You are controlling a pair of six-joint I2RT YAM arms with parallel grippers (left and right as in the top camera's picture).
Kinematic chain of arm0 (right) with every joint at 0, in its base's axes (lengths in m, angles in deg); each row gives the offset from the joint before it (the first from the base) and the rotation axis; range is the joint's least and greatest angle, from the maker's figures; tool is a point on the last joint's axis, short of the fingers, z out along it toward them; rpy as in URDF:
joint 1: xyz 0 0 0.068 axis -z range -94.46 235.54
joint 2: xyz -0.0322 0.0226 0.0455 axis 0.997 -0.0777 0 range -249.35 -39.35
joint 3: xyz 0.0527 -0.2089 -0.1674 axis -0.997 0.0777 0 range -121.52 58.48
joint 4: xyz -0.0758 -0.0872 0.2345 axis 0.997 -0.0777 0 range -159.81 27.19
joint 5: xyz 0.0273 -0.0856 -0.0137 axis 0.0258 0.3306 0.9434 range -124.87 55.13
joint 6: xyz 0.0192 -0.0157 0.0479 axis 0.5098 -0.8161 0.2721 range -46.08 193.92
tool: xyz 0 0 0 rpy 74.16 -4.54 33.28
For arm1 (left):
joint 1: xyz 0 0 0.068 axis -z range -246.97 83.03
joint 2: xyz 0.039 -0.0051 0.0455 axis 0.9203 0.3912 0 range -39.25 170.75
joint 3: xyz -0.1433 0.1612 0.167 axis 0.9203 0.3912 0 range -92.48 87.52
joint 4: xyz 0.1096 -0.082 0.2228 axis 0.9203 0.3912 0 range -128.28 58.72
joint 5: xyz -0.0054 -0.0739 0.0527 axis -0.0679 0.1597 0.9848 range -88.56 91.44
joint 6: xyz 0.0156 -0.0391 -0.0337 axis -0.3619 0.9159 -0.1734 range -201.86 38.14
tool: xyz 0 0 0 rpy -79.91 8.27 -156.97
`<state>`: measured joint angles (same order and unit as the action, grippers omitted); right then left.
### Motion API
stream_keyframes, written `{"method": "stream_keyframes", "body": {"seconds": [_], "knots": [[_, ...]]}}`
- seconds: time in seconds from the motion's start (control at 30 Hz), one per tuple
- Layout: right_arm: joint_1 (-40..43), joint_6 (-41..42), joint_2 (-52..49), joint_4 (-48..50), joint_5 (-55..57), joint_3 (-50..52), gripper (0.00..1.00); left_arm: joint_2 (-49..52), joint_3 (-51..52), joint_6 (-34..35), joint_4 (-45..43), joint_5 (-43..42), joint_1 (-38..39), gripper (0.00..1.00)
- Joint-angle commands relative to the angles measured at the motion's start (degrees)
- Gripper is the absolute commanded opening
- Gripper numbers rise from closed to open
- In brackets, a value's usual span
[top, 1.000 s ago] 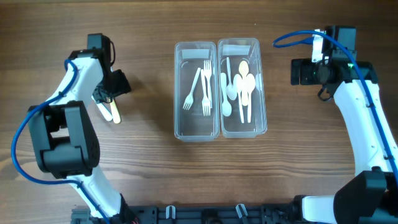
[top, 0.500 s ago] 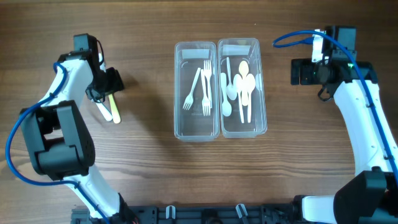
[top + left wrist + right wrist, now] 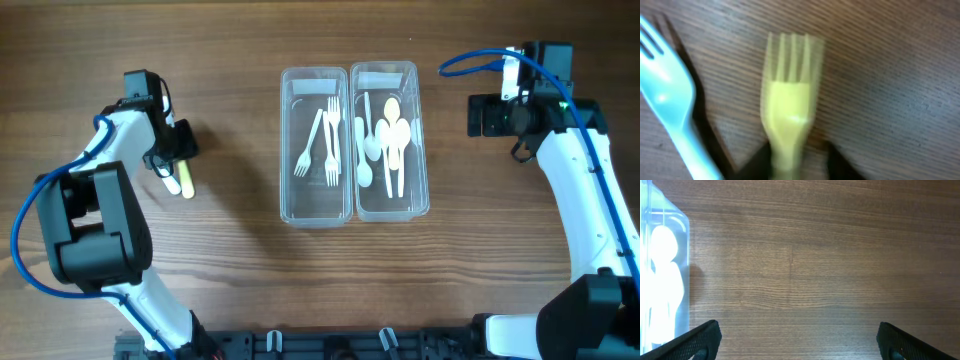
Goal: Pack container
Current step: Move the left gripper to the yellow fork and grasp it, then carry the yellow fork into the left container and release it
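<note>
Now | brown wooden table | two clear plastic tubs side by side at centre, white forks left, white spoons right | my right gripper spread wide, empty | my left gripper astride pale yellow plastic fork on the table left of tubs, can't tell if it is pinched | light blue plastic fork just beside

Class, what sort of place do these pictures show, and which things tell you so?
Probably a robotics lab bench: a left arm and a right arm flank a wooden table, where one clear container holds white forks and its neighbour white spoons.
</note>
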<state>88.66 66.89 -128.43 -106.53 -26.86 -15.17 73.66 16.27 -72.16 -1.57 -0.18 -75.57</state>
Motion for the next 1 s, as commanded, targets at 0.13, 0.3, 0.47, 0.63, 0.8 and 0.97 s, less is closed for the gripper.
{"method": "stream_keyframes", "body": {"seconds": [0.13, 0.3, 0.47, 0.63, 0.8, 0.97], "knots": [[0.13, -0.48, 0.81, 0.0, 1.03, -1.01, 1.0, 1.57, 1.42, 1.68, 0.07, -4.39, 0.09, 0.06], [0.13, -0.46, 0.81, 0.0, 1.03, -1.01, 1.0, -0.55, -2.29, 1.92, 3.02, -7.13, 0.26, 0.04], [0.13, -0.48, 0.81, 0.0, 1.03, -1.01, 1.0, -5.7, -7.19, 2.97, 6.75, -7.78, 2.25, 0.04], [0.13, -0.48, 0.81, 0.0, 1.03, -1.01, 1.0, -13.75, -9.46, 5.81, 8.5, -8.48, 7.45, 0.04], [0.13, -0.5, 0.81, 0.0, 1.03, -1.01, 1.0, -20.24, -9.46, 6.29, 8.48, -11.47, 16.55, 0.04], [0.13, -0.48, 0.81, 0.0, 1.03, -1.01, 1.0, -21.68, -9.46, 13.57, 8.28, -11.39, 26.53, 0.04]]}}
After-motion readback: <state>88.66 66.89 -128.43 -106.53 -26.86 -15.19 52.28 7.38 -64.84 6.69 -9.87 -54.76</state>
